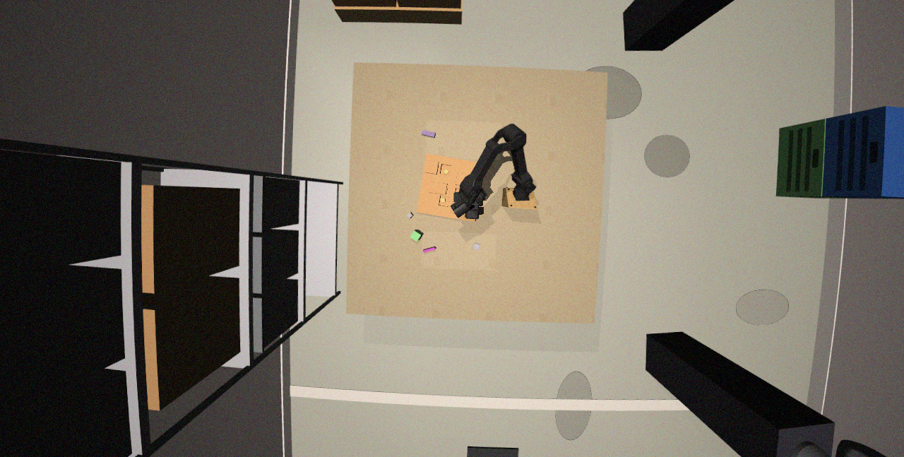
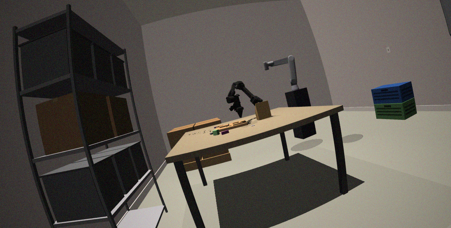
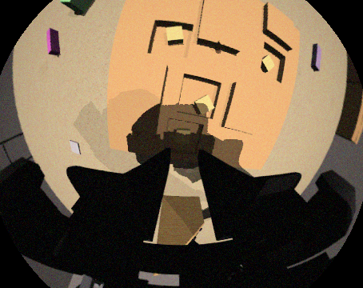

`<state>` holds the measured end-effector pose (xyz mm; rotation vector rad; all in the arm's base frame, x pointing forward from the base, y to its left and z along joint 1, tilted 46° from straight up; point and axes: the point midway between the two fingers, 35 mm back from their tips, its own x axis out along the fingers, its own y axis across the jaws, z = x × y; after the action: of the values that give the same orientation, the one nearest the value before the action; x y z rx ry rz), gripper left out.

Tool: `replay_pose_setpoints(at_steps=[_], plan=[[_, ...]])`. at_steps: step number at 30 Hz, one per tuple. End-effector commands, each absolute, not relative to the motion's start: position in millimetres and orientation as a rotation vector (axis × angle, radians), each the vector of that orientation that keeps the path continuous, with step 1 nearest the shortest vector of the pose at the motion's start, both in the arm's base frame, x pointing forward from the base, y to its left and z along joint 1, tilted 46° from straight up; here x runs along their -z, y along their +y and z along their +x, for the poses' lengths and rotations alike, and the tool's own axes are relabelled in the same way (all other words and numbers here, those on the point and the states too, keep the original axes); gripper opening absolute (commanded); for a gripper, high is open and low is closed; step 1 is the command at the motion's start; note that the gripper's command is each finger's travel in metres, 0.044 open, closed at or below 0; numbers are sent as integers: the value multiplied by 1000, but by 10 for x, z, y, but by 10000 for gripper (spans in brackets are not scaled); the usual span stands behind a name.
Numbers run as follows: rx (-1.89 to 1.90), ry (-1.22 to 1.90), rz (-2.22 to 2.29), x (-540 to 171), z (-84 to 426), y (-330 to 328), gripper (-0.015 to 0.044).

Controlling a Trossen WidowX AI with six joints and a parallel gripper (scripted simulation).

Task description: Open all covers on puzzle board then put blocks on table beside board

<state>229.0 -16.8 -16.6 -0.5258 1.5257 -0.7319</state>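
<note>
While the claw (image 2: 240, 116) (image 3: 184, 153) stands partly spread, pinching nothing, 3 yellow knobs show on the orange board (image 1: 427, 184) (image 3: 137, 76), upper centre to upper right of the wrist view.

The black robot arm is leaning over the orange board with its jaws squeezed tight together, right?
Not quite: the jaws aren't squeezed together. The wrist view shows a gap between them, so the gripper is partly open. The black robot arm does lean over the orange board.
</note>
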Motion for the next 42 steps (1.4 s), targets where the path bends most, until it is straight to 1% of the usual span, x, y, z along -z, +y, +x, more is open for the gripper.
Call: replay_pose_setpoints(at_steps=[1,18,42], plan=[[736,1523,-517,65,2296,-77,144],[737,1522,-518,309,2255,-323,144],[737,1522,-518,325,2254,-336,144]])
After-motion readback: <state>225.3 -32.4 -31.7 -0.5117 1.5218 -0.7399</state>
